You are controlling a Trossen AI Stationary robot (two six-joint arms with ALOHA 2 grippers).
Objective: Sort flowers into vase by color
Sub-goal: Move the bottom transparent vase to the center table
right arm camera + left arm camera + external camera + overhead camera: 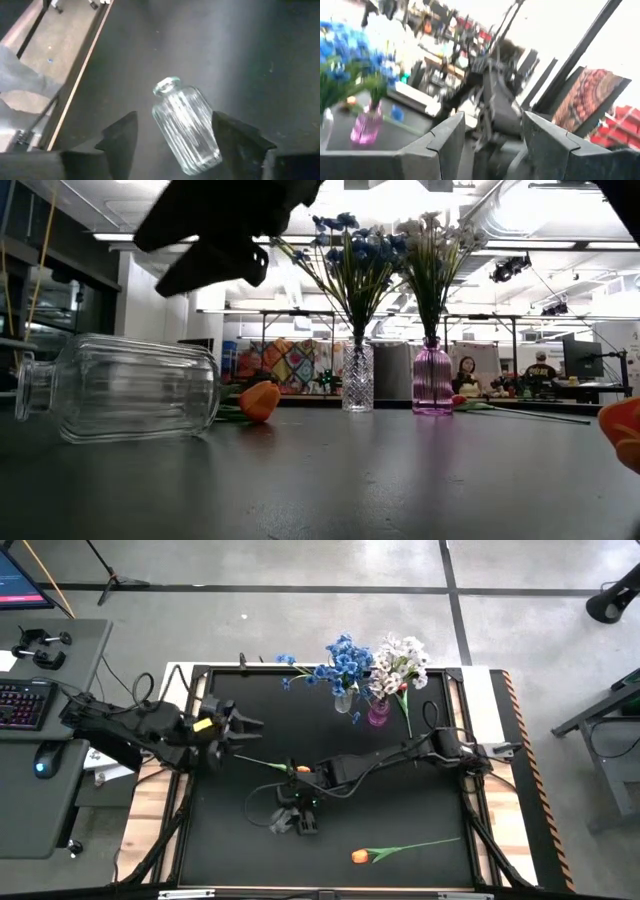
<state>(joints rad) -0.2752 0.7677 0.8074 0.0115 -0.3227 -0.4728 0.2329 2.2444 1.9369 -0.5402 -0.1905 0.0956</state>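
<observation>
While the clear ribbed vase (186, 129) lies toppled, right tool (172, 131) spread above it (not touching), left tool (492, 131) spread, raised

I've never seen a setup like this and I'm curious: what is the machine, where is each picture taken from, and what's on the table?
It is a robot with two dark arms at a black table. One picture looks straight down, one looks level across the tabletop, and two come from cameras on the wrists. The left gripper hangs open near the left edge, holding nothing. The right gripper is open above a clear glass bottle lying on its side. At the back stand a clear vase of blue flowers and a pink vase of white flowers. Two orange tulips lie loose: one mid-table, one near the front.
</observation>
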